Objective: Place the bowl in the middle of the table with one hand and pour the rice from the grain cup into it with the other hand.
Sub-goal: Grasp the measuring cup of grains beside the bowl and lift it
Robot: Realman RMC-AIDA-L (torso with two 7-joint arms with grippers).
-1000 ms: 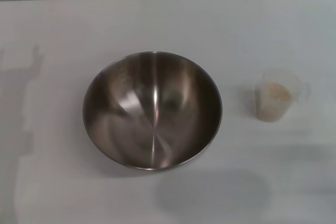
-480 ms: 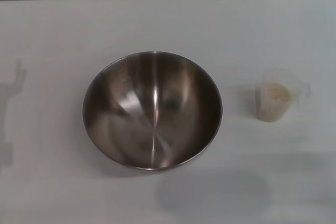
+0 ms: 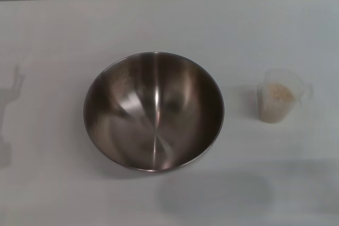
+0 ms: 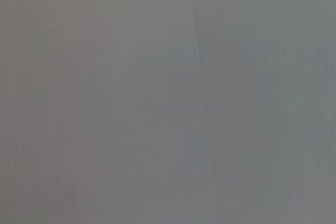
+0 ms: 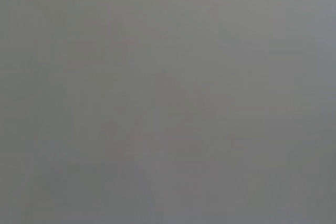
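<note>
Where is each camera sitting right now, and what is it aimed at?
Head view: from the robot's head, looking down on the table, the bowl and, on its right, the grain cup with rice; no arm or gripper shows.
Left wrist view: on the left arm, only a plain grey surface.
Right wrist view: on the right arm, likewise.
Shared: the wrist views share only blank grey.

Empty steel bowl [image 3: 153,111] mid-table [image 3: 63,30]; rice-filled [image 3: 277,93] grain cup [image 3: 279,97] upright, apart

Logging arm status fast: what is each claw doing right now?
Left claw: not in view, state cannot be told.
Right claw: not in view, state cannot be told.
</note>
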